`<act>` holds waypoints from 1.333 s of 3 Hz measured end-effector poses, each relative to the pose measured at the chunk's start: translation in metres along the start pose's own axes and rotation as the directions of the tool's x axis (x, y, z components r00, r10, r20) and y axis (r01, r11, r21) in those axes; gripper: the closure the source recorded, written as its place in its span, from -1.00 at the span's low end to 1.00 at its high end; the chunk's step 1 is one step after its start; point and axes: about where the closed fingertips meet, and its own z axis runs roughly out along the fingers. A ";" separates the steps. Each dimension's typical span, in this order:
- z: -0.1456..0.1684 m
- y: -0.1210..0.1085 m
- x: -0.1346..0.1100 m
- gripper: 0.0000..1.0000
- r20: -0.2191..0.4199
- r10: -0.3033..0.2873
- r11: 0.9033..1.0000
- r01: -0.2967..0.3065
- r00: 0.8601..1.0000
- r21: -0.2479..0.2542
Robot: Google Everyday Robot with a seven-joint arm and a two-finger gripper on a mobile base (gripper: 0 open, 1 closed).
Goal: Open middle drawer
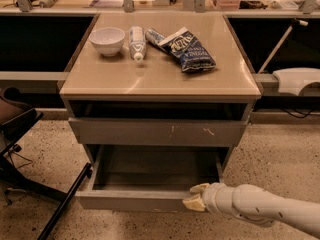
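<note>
The gripper [196, 198], at the right end of the middle drawer [130, 200], hides that front corner. Behind the gripper, its arm [270, 211] is cut off by the right edge.

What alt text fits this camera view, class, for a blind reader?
The middle drawer of a grey cabinet stands pulled out, the gripper at its front's right end. A bowl, a tube and a blue bag lie on top.
</note>
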 end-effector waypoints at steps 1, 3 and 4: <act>-0.006 0.003 0.005 1.00 0.001 0.015 1.000 -0.015 1.000 0.015; -0.014 0.007 0.011 1.00 0.003 0.033 0.999 -0.033 0.999 0.032; -0.015 0.007 0.010 1.00 0.003 0.033 0.999 -0.033 0.999 0.032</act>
